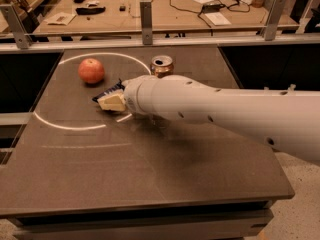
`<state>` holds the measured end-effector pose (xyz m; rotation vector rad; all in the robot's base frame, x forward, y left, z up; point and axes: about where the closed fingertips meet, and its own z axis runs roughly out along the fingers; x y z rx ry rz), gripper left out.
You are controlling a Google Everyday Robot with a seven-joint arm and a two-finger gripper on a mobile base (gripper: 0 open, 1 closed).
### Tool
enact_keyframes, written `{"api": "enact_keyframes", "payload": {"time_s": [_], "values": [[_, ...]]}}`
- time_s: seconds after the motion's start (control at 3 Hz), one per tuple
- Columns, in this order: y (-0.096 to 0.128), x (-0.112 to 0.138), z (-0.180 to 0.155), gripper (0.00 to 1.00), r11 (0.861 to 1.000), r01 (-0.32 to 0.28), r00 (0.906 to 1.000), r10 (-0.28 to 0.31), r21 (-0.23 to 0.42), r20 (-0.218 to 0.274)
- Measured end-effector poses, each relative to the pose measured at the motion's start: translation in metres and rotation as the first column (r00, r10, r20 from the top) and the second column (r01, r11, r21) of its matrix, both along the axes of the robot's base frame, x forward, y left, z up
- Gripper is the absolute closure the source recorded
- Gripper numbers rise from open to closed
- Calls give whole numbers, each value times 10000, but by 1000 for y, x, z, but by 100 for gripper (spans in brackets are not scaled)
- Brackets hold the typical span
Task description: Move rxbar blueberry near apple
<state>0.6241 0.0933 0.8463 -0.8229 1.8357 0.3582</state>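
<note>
1 gripper [112, 103] clamped on rxbar blueberry [107, 92] | bar near apple [91, 70], not touching | gold can [162, 65] behind arm [210, 109]

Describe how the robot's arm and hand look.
The arm is a thick, smooth white tube dotted with small dark holes. The hand at its end, a little right of the apple in the picture, is pale cream and wedge-shaped.

Table [150, 184]: apple [91, 70], can [162, 65]; tool [111, 100] above
</note>
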Motion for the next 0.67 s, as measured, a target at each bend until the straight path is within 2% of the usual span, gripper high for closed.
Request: {"api": "enact_keyframes", "payload": {"time_s": [0.67], "values": [[22, 6, 4, 100, 9993, 51, 9998, -59, 364, 196]]}}
